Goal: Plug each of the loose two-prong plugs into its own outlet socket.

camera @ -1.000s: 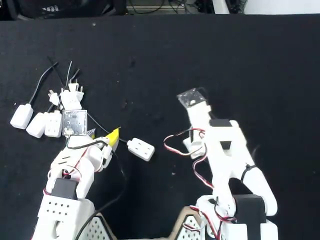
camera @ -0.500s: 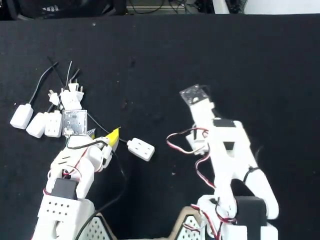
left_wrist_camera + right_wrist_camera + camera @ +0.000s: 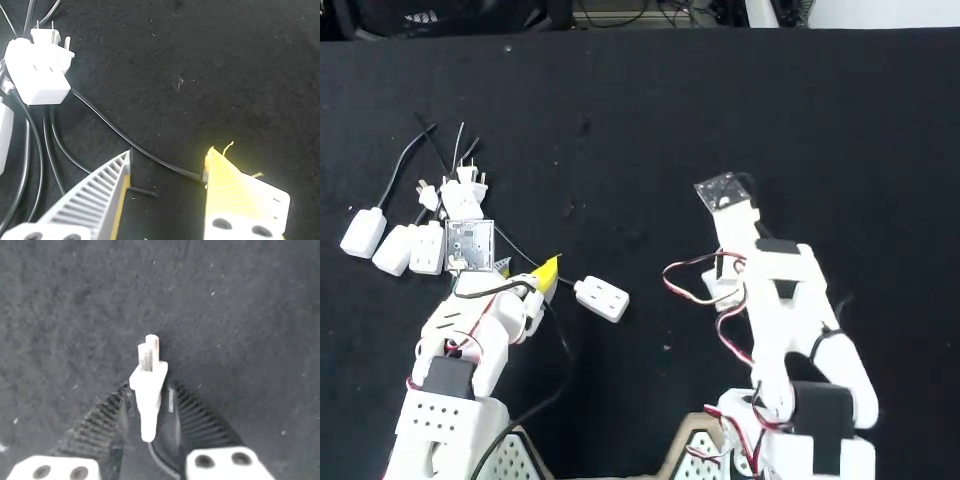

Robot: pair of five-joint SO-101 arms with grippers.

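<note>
The table (image 3: pixel 720 100) is black with tiny pale specks. The plug (image 3: pixel 148 390) is white with shiny grey prongs. The right gripper (image 3: pixel 149 390) is dark with ridged stripes. The left gripper (image 3: pixel 169 155) is yellow on one side and white on the other. The cord (image 3: pixel 110 132) is black. The socket (image 3: pixel 601 298) is white. The arms (image 3: pixel 780 300) are white with bits of red.

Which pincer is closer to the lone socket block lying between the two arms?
Left. The left pincer sits just beside the socket block, open over a black cable. The right pincer, shut on a plug, is farther off on its other side.
</note>
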